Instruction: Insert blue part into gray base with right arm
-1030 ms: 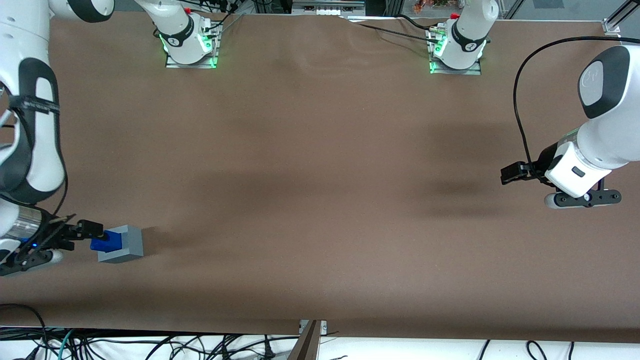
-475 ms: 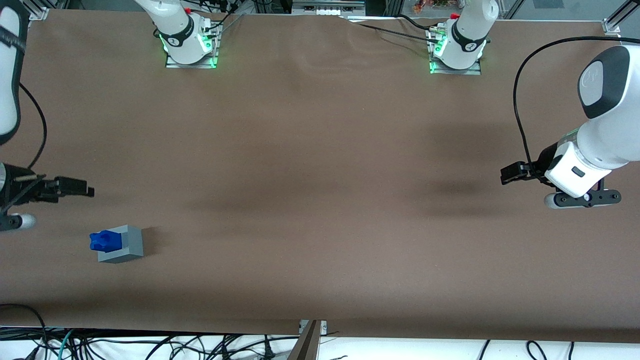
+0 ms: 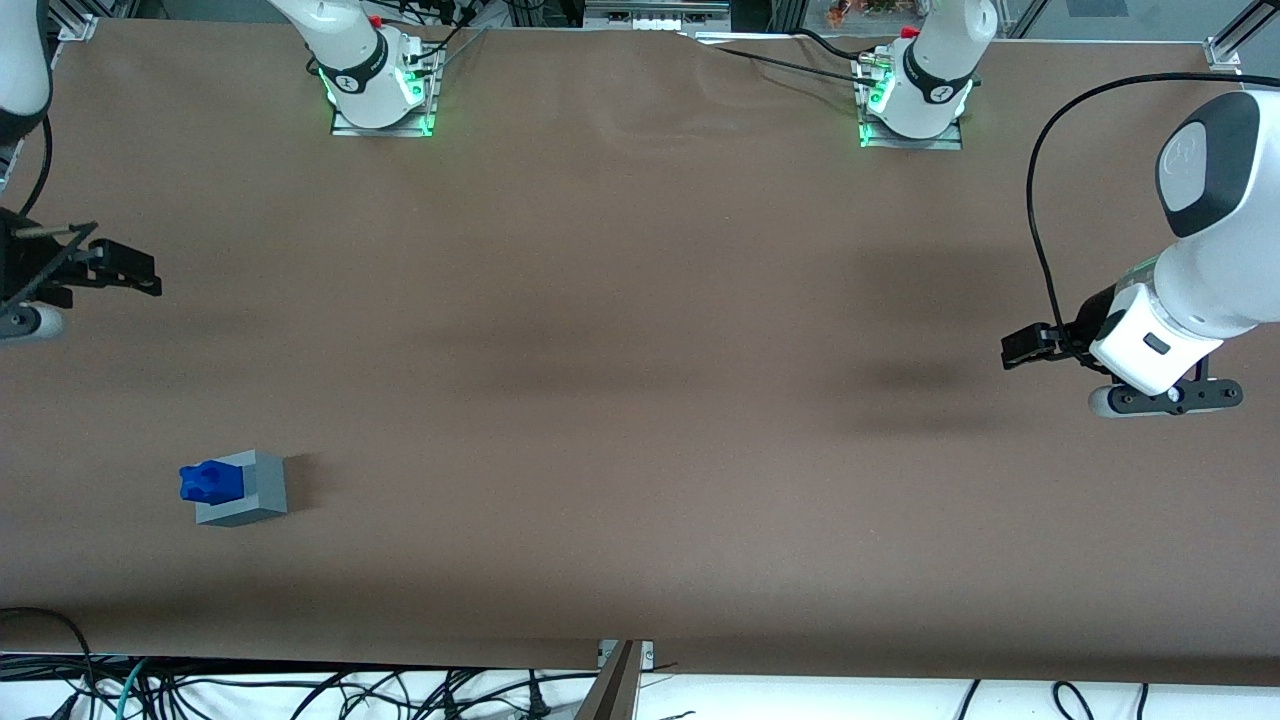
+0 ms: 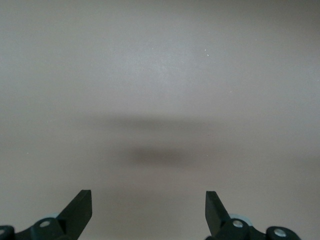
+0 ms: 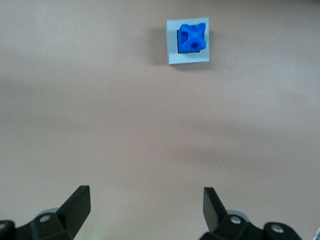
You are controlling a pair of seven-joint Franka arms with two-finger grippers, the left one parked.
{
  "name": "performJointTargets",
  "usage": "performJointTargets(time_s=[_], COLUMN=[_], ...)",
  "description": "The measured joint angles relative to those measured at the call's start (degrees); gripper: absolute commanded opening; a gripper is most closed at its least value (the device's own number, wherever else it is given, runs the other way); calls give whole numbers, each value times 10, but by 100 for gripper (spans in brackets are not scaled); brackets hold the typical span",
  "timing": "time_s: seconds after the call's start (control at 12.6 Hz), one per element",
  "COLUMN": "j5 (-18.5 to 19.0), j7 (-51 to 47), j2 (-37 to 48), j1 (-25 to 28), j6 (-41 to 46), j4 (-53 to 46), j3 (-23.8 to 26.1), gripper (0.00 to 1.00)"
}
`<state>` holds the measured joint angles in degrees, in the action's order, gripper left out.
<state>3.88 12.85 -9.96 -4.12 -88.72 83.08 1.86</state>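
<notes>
Blue part [image 3: 209, 482]: seated in the recess of the gray base [image 3: 243, 490], its bumpy top protruding from the face turned upward. The right wrist view looks straight into that face: blue part [image 5: 192, 38] framed by the gray base [image 5: 187, 42], gray rim showing on all sides, wider on one side than on the one across from it. The front view gives only a slanted look, so the fit inside the recess cannot be judged there.

Gray base: resting on the brown table cover [image 3: 640, 400], toward the working arm's end, nearer the front camera than the gripper.

Gripper [image 3: 135, 275]: of the right arm [image 3: 20, 60], well apart from the base, holding nothing. In the front view it is seen side-on. The right wrist view shows its fingers [image 5: 77, 205] spread wide with bare cover between them.

Right arm: cut off by the picture edge in the front view.
</notes>
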Motion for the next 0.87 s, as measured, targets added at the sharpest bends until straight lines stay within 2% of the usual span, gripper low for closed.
performJointTargets(time_s=[0.4, 0.63, 0.87], j5=[1, 1, -7], j7=[-11, -60, -64], j2=[64, 66, 65], j1=[-1, -1, -2], j6=[-23, -29, -32], j4=[78, 92, 91], j3=[-1, -1, -4], gripper=[100, 100, 100])
